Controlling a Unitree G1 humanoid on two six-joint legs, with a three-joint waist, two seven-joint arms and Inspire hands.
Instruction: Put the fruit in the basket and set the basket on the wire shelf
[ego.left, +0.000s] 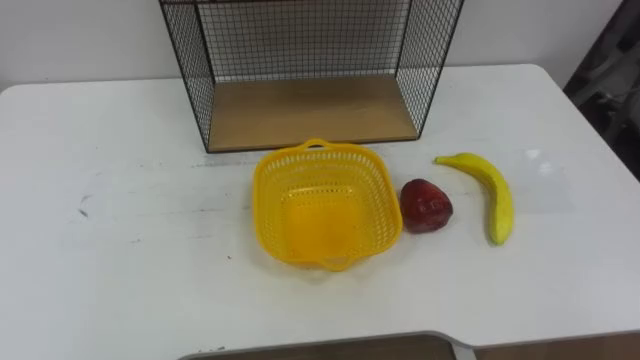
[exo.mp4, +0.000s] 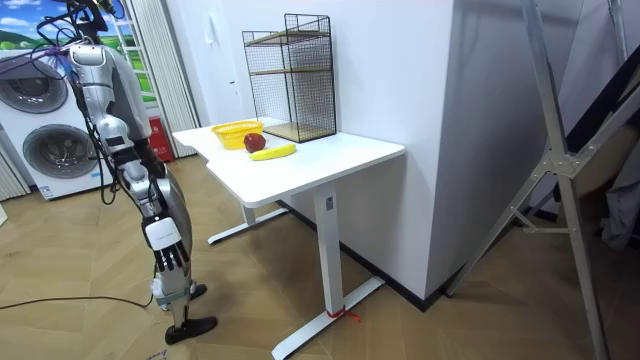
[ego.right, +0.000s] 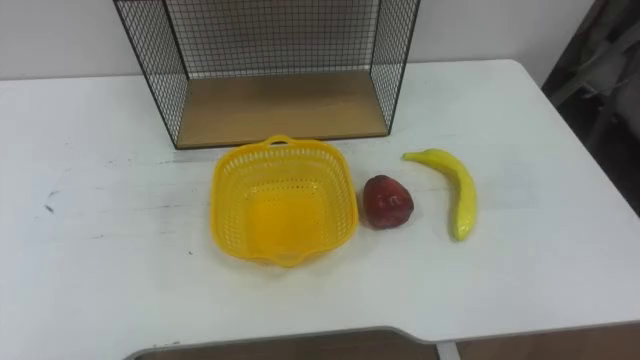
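The robot's nearer hand in the room view is open; how the fingers of the other are held I cannot tell. In that view its arms lie close against its body. It stands on the wooden floor (exo.mp4: 70, 320) in front of the desk's long side at the room view's left, facing the desk (ego.left: 120, 250), with two washing machines (exo.mp4: 45, 140) behind it.

On the white desk top, the yellow basket (ego.left: 275, 200) sits upright near the middle, its latticed walls flaring outward and its inside empty. A small handle loop shows on its far rim and another on its near rim. Just to the robot's right of the basket lies the red fruit (ego.left: 426, 205), dark and rounded, close against the basket's side; whether the two touch I cannot tell. Further right, apart from the red fruit, lies the banana (ego.left: 497, 200), flat on the desk, its curved back turned away from the basket, one end pointing toward the shelf and the other toward the robot.

Behind the basket stands the wire shelf (ego.left: 310, 110), a black mesh cage with an open front and a wooden bottom board that is bare. The basket's far handle lies just before that board's front edge. In the room view the shelf rises in several tiers against the wall.
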